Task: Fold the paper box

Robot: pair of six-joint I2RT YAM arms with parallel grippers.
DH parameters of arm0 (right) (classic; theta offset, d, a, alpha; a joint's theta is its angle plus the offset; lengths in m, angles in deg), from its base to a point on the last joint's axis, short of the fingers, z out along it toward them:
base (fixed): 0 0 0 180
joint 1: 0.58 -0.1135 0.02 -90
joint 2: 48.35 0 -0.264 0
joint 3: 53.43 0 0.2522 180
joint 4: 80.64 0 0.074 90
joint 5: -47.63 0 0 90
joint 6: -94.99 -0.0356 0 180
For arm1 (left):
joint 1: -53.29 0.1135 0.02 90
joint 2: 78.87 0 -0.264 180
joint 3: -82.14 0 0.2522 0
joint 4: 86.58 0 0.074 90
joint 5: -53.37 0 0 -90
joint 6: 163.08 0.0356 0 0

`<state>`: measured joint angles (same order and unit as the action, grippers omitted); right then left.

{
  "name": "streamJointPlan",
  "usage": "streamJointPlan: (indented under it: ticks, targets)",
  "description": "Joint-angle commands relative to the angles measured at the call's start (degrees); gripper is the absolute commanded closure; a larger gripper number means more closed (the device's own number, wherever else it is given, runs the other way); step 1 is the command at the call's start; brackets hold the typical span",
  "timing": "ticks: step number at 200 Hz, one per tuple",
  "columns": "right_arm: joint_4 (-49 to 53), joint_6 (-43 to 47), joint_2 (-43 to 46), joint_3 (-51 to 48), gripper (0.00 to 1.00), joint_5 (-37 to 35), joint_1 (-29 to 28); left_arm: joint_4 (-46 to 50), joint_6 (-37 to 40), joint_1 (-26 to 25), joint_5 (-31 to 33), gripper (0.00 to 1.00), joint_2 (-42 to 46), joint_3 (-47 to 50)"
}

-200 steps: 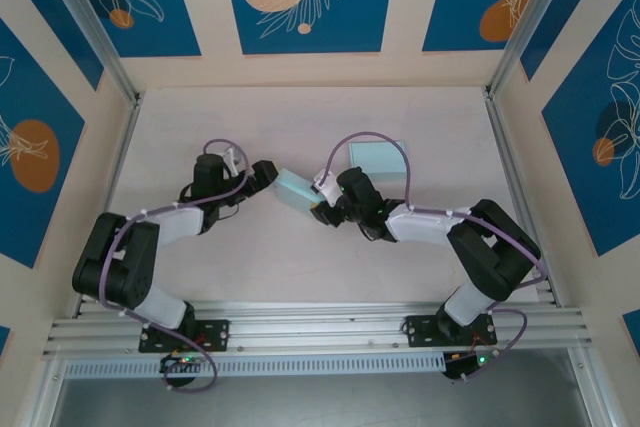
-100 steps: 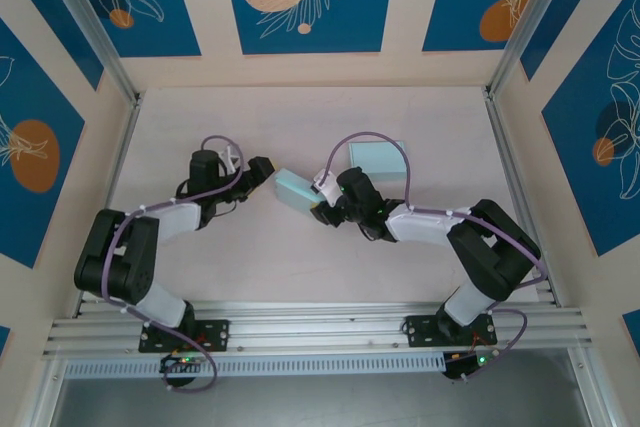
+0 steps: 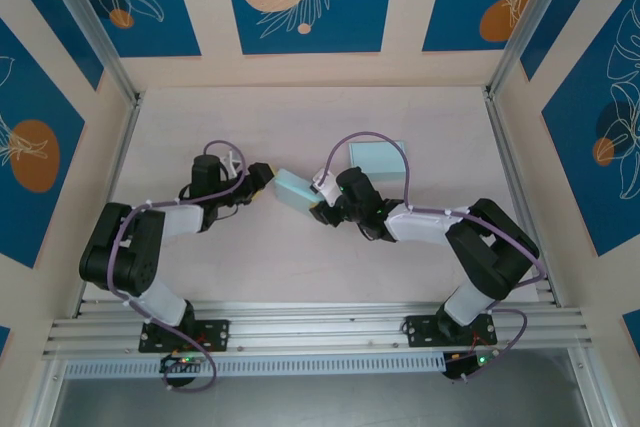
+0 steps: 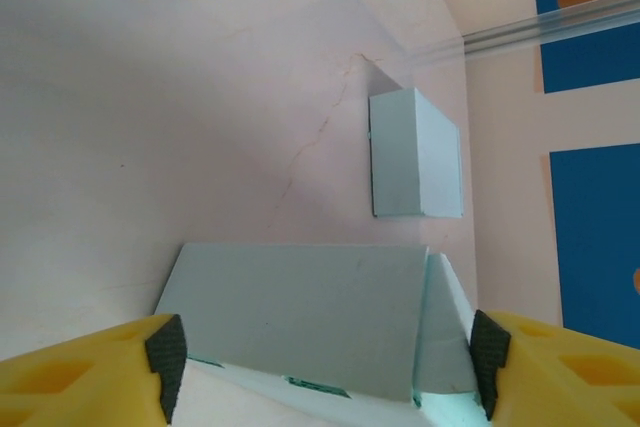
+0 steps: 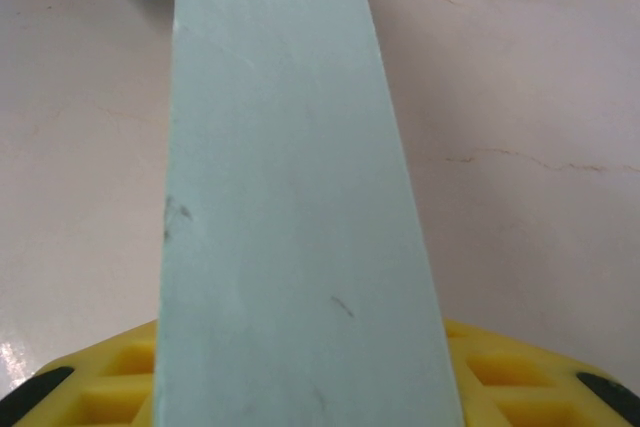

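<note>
Pale-green paper box is sitting clamped at one end between the fingers of your right gripper and reaching out ahead of them. Your left gripper is straddling the other end, jaws standing wide, pads just beside the card. As I judge it, you are risking a crushed wall if those pads are pressing off the crease, or the box twisting out of the right grip.

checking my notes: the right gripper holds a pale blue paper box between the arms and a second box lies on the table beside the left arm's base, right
Not quite: the second box lies on the table beyond the right arm, not beside the left arm's base. The right gripper does hold the pale blue paper box. The top external view shows it.
</note>
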<state>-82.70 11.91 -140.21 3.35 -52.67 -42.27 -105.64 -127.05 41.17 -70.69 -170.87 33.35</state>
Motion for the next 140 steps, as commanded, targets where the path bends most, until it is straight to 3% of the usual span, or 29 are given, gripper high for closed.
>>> streamJointPlan:
  ticks: [1, 30, 71, 105, 128, 140]
  targets:
    - [0.0, 0.0, -1.3, 0.6, 0.82, -0.6, -0.2, 1.1, 0.0, 0.1, -1.2, 0.29, -1.0, 2.3]
    - [-0.1, -0.1, -1.4, 0.5, 0.82, -0.8, -0.2, 0.1, -0.4, -1.0, -0.8, 0.33, -2.1, 3.6]
    - [-0.3, -0.3, -1.7, 0.5, 0.86, -0.7, -0.3, -1.9, -1.4, -1.7, -0.5, 0.55, -4.2, 6.1]
    - [-0.4, -0.4, -2.1, 0.6, 0.86, -0.7, -0.3, -2.5, -1.3, -2.3, 0.1, 0.57, -5.3, 7.5]
    - [-0.3, -0.4, -2.0, 0.7, 0.87, -0.7, -0.5, -0.4, 0.5, -2.3, 2.2, 0.88, -6.0, 7.8]
    - [-0.2, -0.3, -1.8, 0.5, 0.87, -0.9, -0.6, 0.0, 0.7, -2.3, 3.0, 0.91, -6.4, 8.2]
